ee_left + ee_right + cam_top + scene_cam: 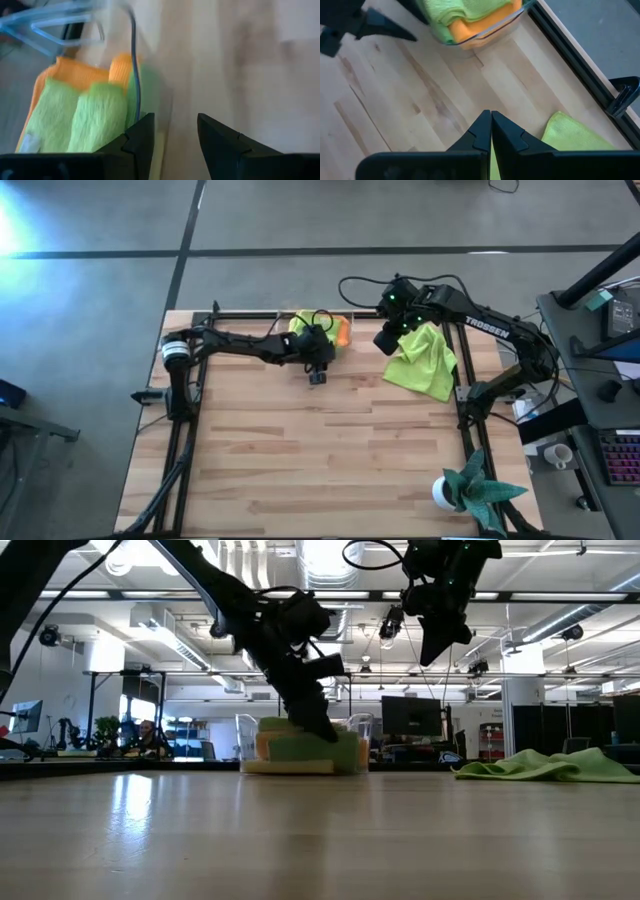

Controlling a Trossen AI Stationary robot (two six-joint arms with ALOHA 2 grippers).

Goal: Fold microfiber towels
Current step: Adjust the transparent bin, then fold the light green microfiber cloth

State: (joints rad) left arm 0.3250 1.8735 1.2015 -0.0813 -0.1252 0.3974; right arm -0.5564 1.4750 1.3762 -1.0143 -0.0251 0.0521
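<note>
A potted plant (470, 488) stands at the counter's (300, 460) near right corner. Farther back, a loose lime towel (425, 360) lies crumpled; the right end effector (388, 340), pinched shut and empty, hovers above it. The left end effector (318, 372), parted and empty, sits beside the clear bin (485, 30) holding folded towels (80, 115).

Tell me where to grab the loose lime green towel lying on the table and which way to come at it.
Take the lime green towel at an outer corner or raised fold, coming straight down from above. It lies crumpled and low on the table, so a side approach finds little to pinch. The right pincer, shut, is nearest.
</note>
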